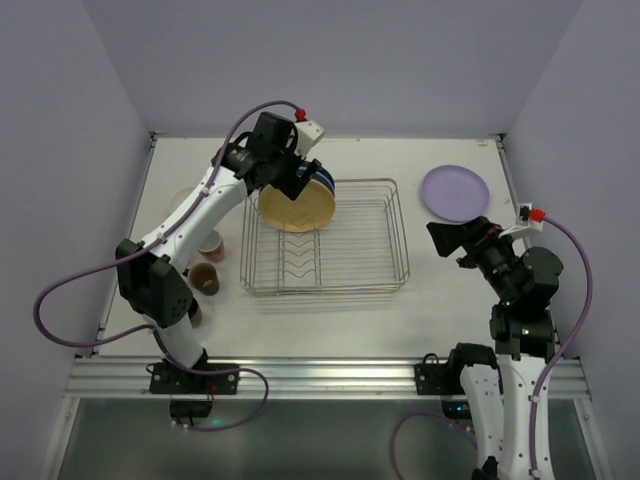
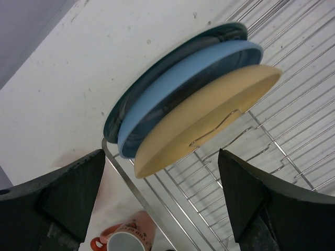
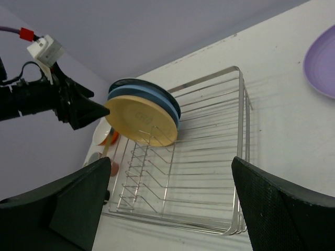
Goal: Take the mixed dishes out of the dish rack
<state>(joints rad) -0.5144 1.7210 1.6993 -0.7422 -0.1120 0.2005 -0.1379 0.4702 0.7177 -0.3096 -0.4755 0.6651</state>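
The silver wire dish rack point(image 1: 401, 236) sits mid-table. Three plates stand on edge in its far-left dividers: a yellow plate point(image 1: 296, 208) in front, a blue plate point(image 2: 183, 89) behind it, and a dark patterned plate point(image 2: 157, 78) at the back. My left gripper point(image 1: 306, 183) is open and empty, just above the plates' top edge; in the left wrist view point(image 2: 159, 198) its jaws stand wide with the plates ahead of them. My right gripper point(image 1: 452, 236) is open and empty, right of the rack point(image 3: 241, 130). A lavender plate point(image 1: 455, 192) lies on the table at the far right.
Left of the rack stand a pink cup point(image 1: 211, 243), a brown cup point(image 1: 205, 279) and another cup point(image 1: 195, 315) partly hidden by the left arm. An orange bowl, white inside point(image 3: 104, 135), shows beyond the rack's left side. Walls close in on three sides.
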